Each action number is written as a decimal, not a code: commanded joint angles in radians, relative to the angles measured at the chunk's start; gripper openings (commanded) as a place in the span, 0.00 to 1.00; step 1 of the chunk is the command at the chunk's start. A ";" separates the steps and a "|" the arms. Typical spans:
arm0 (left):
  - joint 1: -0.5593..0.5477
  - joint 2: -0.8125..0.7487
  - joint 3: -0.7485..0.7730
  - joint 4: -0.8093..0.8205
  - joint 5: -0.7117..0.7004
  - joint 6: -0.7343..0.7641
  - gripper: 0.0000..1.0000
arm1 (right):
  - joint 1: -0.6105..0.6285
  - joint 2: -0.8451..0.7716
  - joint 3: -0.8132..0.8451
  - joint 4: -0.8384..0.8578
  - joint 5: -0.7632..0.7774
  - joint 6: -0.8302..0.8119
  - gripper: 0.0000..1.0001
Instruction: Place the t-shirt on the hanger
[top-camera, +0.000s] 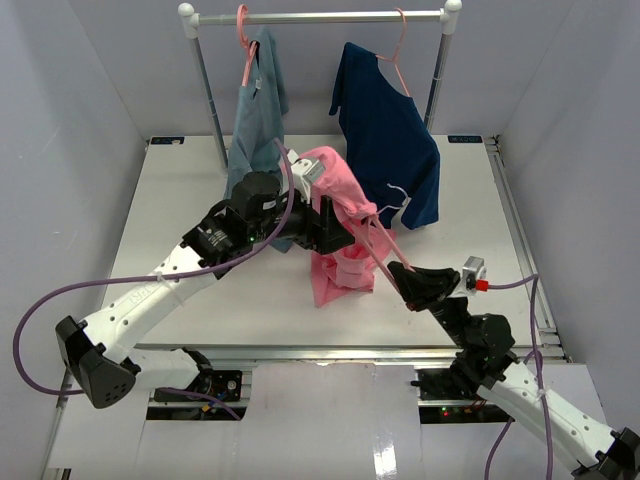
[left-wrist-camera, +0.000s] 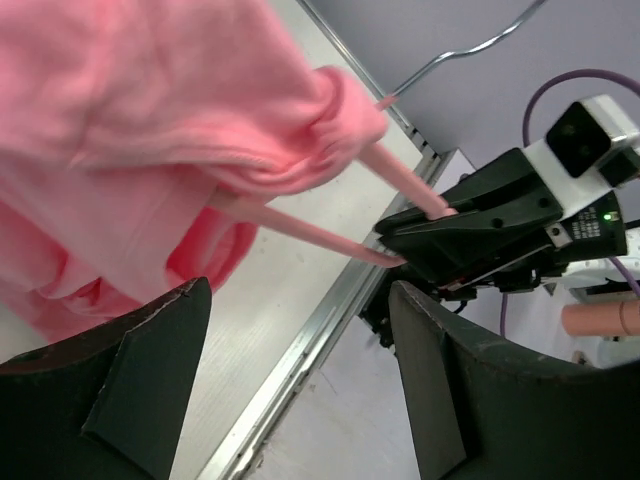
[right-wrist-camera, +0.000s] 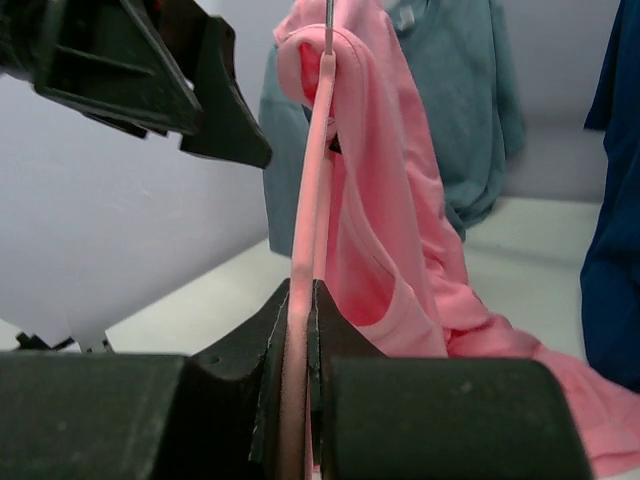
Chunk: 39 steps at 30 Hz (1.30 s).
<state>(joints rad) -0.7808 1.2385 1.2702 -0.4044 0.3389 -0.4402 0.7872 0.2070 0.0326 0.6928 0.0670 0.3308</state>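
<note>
The salmon-pink t-shirt hangs bunched over the upper end of the slim pink hanger, above the middle of the table. My right gripper is shut on the hanger's lower end; in the right wrist view the pink bar sits pinched between the jaws, with the t-shirt draped to its right. My left gripper stands open right beside the shirt. In the left wrist view its fingers are wide apart with nothing between them, the t-shirt up to the left and the hanger's arms running to the right gripper.
At the back a white rack carries a grey-blue shirt and a navy shirt on like hangers. Both hang just behind the pink shirt. The table's metal front edge lies in front of the left gripper.
</note>
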 joint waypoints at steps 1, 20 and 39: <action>-0.005 0.014 0.114 -0.155 -0.046 0.183 0.83 | 0.001 -0.074 -0.114 0.211 0.028 -0.023 0.08; -0.027 -0.279 0.202 -0.152 0.168 0.913 0.74 | 0.000 -0.283 -0.025 -0.188 -0.178 -0.065 0.08; -0.060 -0.305 0.050 -0.384 0.149 1.102 0.63 | 0.000 -0.277 0.003 -0.260 -0.288 -0.040 0.08</action>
<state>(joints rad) -0.8287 1.0016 1.3499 -0.7828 0.4992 0.6337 0.7868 0.0162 0.0334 0.3948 -0.2165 0.2841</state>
